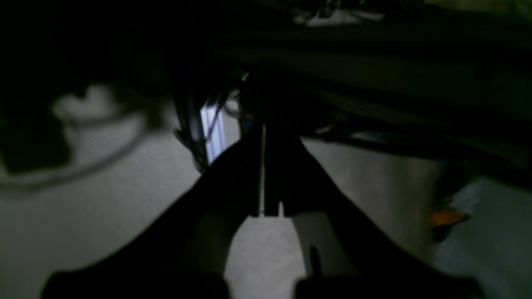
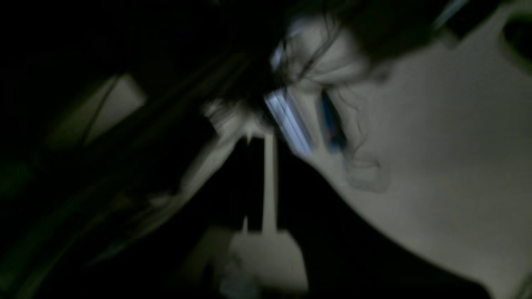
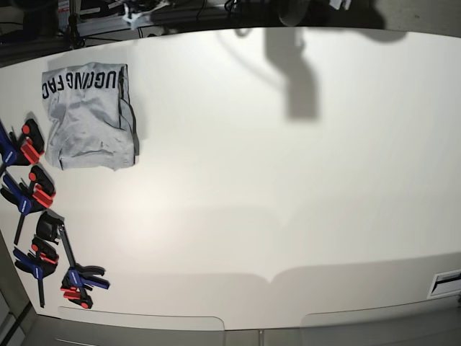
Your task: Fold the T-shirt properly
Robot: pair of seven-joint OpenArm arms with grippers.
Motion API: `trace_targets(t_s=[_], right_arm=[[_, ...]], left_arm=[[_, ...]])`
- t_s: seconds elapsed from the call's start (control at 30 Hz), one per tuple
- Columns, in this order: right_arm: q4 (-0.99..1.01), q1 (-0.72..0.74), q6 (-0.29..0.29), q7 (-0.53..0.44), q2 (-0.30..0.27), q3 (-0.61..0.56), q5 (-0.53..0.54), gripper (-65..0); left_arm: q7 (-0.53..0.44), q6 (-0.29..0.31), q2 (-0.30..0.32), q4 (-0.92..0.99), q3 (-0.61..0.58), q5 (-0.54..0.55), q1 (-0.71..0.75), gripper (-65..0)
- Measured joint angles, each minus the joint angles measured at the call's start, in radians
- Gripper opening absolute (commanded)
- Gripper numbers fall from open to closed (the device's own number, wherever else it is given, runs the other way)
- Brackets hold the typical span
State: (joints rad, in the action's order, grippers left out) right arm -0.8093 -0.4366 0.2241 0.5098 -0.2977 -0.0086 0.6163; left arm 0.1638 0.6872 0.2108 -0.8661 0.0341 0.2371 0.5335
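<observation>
The T-shirt [image 3: 90,119] lies folded into a compact grey rectangle at the far left of the white table [image 3: 274,187], with black block lettering along its far edge. Neither arm appears in the base view; only shadows fall on the table's far side. In the left wrist view my left gripper [image 1: 263,137] is a dark silhouette over a pale surface, its jaws pressed together with nothing between them. The right wrist view is blurred: my right gripper [image 2: 269,145] shows a narrow lit gap between its jaws, with nothing in it. No shirt cloth is clearly visible in either wrist view.
Several red, blue and black clamps [image 3: 36,194] lie along the table's left edge, below the shirt. A small white slotted part [image 3: 446,282] sits at the near right edge. Cables and dark gear line the far edge [image 3: 144,14].
</observation>
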Motion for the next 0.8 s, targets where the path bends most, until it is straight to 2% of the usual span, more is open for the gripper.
trace_targets(t_s=[0.03, 0.17, 0.27, 0.37, 0.43, 0.6, 0.73, 0.8], right_arm=[[0.037, 0.027, -0.018, -0.036, 0.005, -0.055, -0.034, -61.7], [0.173, 0.134, -0.079, -0.151, 0.041, -0.252, -0.109, -61.7], [0.254, 0.194, -0.146, -0.189, 0.089, -0.348, -0.117, -61.7], [0.311, 0.230, -0.228, -0.203, 0.139, -0.391, -0.115, -61.7], [0.335, 0.240, -0.262, -0.220, 0.163, -0.391, -0.116, -61.7], [0.346, 0.240, -0.267, -0.278, 0.167, -0.391, -0.116, -61.7], [0.350, 0.240, -0.267, -0.277, 0.167, -0.391, -0.108, -61.7], [0.351, 0.242, -0.268, -0.248, 0.168, -0.391, -0.060, -61.7]], left_arm=[[-0.022, -0.013, -0.009, 0.029, -0.003, -0.039, -0.021, -65.0], [-0.097, -0.190, -0.035, 0.130, -0.007, -0.146, -0.085, -65.0], [-0.105, -0.341, -0.033, 0.163, -0.006, -0.147, -0.126, -65.0], [-0.112, -0.423, -0.029, 0.167, -0.006, -0.144, -0.150, -65.0], [-0.112, -0.430, -0.029, 0.168, -0.006, -0.145, -0.151, -65.0], [-0.108, -0.429, -0.036, 0.173, -0.006, -0.145, -0.138, -65.0], [-0.129, -0.430, -0.034, 0.172, -0.006, -0.145, -0.144, -65.0], [-0.130, -0.430, -0.034, 0.173, -0.006, -0.145, -0.143, -65.0]])
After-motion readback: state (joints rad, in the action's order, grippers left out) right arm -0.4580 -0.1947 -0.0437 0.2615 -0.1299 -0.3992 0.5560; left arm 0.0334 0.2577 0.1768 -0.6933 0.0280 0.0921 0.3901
